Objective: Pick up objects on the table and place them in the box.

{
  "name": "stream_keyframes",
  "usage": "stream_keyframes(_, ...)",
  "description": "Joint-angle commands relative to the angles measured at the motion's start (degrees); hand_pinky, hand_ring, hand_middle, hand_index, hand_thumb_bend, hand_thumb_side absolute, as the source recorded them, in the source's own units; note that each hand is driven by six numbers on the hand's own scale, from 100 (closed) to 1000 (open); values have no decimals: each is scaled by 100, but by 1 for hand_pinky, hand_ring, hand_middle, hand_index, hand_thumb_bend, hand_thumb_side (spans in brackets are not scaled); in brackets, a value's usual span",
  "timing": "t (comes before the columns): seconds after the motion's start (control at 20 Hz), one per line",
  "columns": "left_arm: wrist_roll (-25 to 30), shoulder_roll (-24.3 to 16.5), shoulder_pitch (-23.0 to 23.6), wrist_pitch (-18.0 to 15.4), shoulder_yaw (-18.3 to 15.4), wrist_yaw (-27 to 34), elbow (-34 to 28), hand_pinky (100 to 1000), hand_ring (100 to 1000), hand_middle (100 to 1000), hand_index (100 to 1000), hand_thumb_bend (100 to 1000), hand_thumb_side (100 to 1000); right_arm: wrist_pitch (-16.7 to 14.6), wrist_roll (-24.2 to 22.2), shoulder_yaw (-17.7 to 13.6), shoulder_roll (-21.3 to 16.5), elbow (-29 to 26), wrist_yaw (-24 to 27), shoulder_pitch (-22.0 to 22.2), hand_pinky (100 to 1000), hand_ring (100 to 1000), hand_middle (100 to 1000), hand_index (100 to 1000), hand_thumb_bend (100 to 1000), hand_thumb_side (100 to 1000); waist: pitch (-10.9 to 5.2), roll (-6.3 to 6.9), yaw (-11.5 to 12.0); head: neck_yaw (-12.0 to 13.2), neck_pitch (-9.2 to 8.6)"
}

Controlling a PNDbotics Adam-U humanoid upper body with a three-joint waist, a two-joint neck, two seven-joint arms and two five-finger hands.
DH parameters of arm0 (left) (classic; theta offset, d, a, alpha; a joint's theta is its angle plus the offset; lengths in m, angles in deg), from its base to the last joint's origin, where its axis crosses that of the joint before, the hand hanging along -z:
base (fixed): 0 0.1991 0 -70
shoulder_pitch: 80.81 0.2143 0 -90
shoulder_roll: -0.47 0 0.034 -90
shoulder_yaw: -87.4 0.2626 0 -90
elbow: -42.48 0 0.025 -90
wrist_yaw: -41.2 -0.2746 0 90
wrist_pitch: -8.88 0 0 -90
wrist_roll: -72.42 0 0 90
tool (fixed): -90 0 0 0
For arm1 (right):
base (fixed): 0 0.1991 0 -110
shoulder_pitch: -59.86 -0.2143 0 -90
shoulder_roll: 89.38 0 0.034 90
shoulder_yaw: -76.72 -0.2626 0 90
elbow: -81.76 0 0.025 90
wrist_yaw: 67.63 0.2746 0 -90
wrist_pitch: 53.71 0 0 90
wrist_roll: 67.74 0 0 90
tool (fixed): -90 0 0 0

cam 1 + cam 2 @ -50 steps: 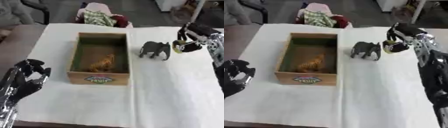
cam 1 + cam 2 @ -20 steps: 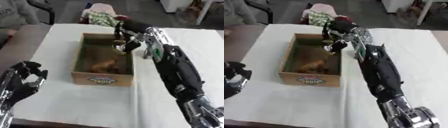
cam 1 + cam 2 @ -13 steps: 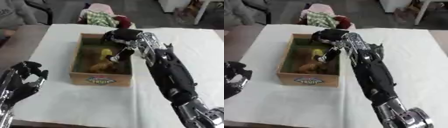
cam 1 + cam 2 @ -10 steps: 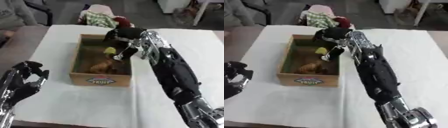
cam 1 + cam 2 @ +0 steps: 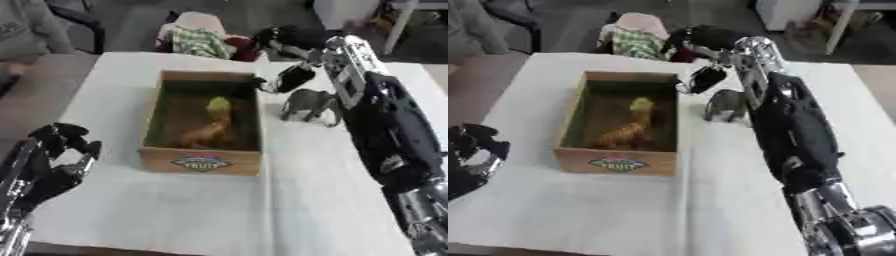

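**Box Contents and Hand Positions**

We see the wooden box (image 5: 203,159) at frame centre holding a yellow toy (image 5: 218,105) and an orange one (image 5: 204,133). A grey elephant (image 5: 310,103) stands just right of it. The right hand (image 5: 282,40), upper centre, hangs empty with fingers relaxed. The left hand (image 5: 54,156), lower left, rests with fingers loosely curled.

black right arm (image 5: 389,125) with silver joints, black fingers (image 5: 293,77).

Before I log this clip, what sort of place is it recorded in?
Probably an indoor lab or office set up for robot trials. A table under a white cloth carries a wooden box and a toy elephant, and a chair heaped with clothes stands on the hard floor behind.
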Motion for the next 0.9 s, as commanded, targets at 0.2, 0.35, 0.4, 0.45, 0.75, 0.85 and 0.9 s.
stream_keyframes(0.2, -40, -112, -29, -6, -79, -13, -77, 750, 495, 450, 627, 319, 100, 395, -20, -287, -569, 317, -129, 48, 779, 849, 867, 905, 248, 466, -54, 16, -59, 65, -19)
stream_keyframes(0.35, -38, -110, -35, -6, -78, -20, -79, 750, 495, 450, 627, 319, 100, 545, -3, -363, -651, 504, -335, 107, 814, 894, 899, 915, 277, 478, -40, 19, -70, 70, -27)
stream_keyframes(0.4, -38, -109, -36, -6, -78, -21, -79, 750, 495, 450, 627, 319, 100, 575, 2, -380, -664, 561, -396, 123, 821, 900, 905, 918, 286, 485, -35, 20, -70, 72, -28)
stream_keyframes(0.45, -39, -108, -37, -6, -79, -23, -80, 750, 495, 450, 627, 319, 100, 599, 5, -390, -672, 615, -460, 139, 824, 904, 907, 919, 293, 489, -31, 22, -69, 75, -29)
stream_keyframes(0.75, -43, -103, -47, -10, -80, -25, -91, 750, 495, 450, 628, 320, 100, 688, 28, -391, -631, 850, -852, 212, 830, 911, 911, 922, 325, 522, -7, 46, -37, 74, -49)
stream_keyframes(0.85, -43, -99, -50, -11, -80, -23, -93, 750, 495, 450, 628, 320, 100, 709, 16, -388, -602, 952, -972, 243, 828, 910, 909, 921, 333, 528, -1, 50, -27, 73, -57)
stream_keyframes(0.9, -43, -98, -50, -11, -80, -23, -94, 750, 495, 450, 628, 320, 100, 714, 9, -385, -590, 997, -1022, 257, 826, 908, 907, 921, 334, 528, 0, 51, -25, 75, -59)
